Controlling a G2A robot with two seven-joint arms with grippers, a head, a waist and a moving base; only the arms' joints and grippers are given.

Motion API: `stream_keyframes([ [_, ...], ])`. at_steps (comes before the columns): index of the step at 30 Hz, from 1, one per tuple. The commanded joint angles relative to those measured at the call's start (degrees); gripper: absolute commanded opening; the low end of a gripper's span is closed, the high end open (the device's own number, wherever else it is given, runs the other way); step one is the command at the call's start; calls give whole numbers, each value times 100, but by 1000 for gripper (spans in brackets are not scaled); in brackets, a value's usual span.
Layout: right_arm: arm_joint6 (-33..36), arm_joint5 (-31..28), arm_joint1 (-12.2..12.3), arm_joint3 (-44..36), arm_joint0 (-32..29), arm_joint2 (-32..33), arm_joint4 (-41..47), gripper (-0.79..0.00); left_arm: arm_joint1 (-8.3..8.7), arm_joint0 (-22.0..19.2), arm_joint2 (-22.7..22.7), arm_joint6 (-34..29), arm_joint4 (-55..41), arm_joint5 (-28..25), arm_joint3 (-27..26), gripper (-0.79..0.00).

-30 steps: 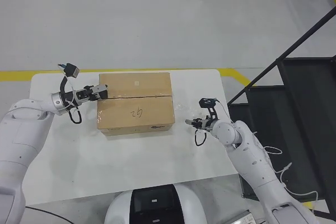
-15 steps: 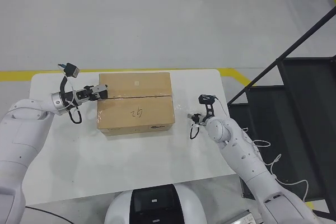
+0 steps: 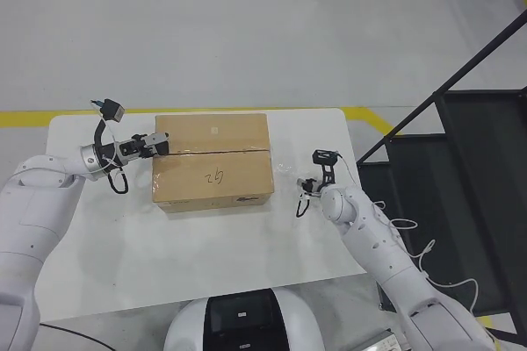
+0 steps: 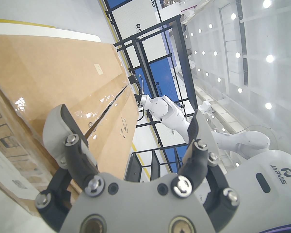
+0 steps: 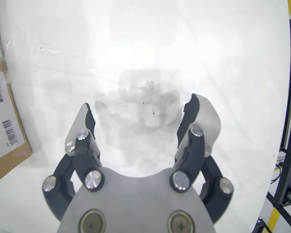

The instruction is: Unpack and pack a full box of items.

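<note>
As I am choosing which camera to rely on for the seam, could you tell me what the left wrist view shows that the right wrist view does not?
Left wrist view: the box's top seam, the open left pincer at its end, the right arm beyond. Right wrist view: the open right pincer over the white table, barcode labels on the box's side. Both: the box.

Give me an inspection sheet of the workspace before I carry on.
Surface: white table, few dark specks.
Job's things: cardboard box, flaps closed, tape along the seam.
Clutter: clear film scrap on the table beside the box.
End effectors: left end effector open at the box's end by the seam; right end effector open over bare table.
Cables: black loop at the left wrist.
Surroundings: black rack, yellow floor line.
</note>
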Motion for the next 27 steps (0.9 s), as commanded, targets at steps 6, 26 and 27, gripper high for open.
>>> stream_keyframes([
  [6,-74,64,-53,187,139,-60,-62,-182,0,0,0,0,0,0,0,0],
  [26,25,35,-182,495,396,-269,-390,-785,0,0,0,0,0,0,0,0],
  [27,25,25,-182,484,396,-256,-398,-785,0,0,0,0,0,0,0,0],
])
